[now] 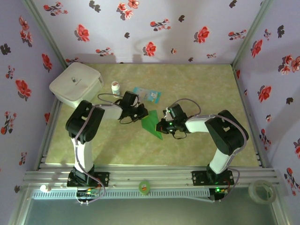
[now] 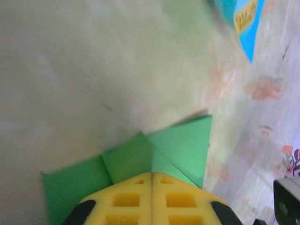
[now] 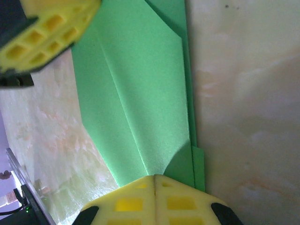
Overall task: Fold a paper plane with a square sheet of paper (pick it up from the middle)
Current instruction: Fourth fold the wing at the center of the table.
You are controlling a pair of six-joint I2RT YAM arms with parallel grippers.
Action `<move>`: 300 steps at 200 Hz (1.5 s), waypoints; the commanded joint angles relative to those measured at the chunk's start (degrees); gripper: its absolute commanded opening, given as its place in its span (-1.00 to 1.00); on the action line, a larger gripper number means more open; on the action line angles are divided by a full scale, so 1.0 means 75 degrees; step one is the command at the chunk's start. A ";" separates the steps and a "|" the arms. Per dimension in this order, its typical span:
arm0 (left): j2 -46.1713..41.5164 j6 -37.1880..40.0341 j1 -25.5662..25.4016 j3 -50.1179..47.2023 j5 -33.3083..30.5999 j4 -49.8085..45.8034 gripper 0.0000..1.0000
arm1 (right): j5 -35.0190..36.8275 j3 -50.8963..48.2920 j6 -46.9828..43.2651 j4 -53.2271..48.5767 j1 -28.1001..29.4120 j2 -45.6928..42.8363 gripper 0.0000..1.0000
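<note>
The green sheet of paper (image 1: 152, 123) is folded into layered flaps with a long crease and sits mid-table between both grippers. My left gripper (image 1: 140, 114) is shut on its left end; in the left wrist view the yellow fingertips (image 2: 151, 174) meet on a crease of the paper (image 2: 183, 145). My right gripper (image 1: 163, 125) is shut on the other end. In the right wrist view its tips (image 3: 154, 176) pinch the paper (image 3: 136, 93) where the long crease runs in, and the left gripper's fingers (image 3: 47, 33) show at the far end.
A blue-and-white packet (image 1: 146, 95) lies just behind the paper, also in the left wrist view (image 2: 243, 23). A small white bottle (image 1: 115, 87) and a white box (image 1: 76, 83) stand back left. Tape rolls (image 1: 144, 187) (image 1: 261, 191) rest on the front rail.
</note>
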 commanded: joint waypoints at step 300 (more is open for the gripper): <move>-0.0242 0.0767 -0.0876 -0.0610 -0.0631 -0.0507 -0.90 | -0.0516 0.0664 -0.0272 -0.1665 -0.0011 -0.0282 -0.90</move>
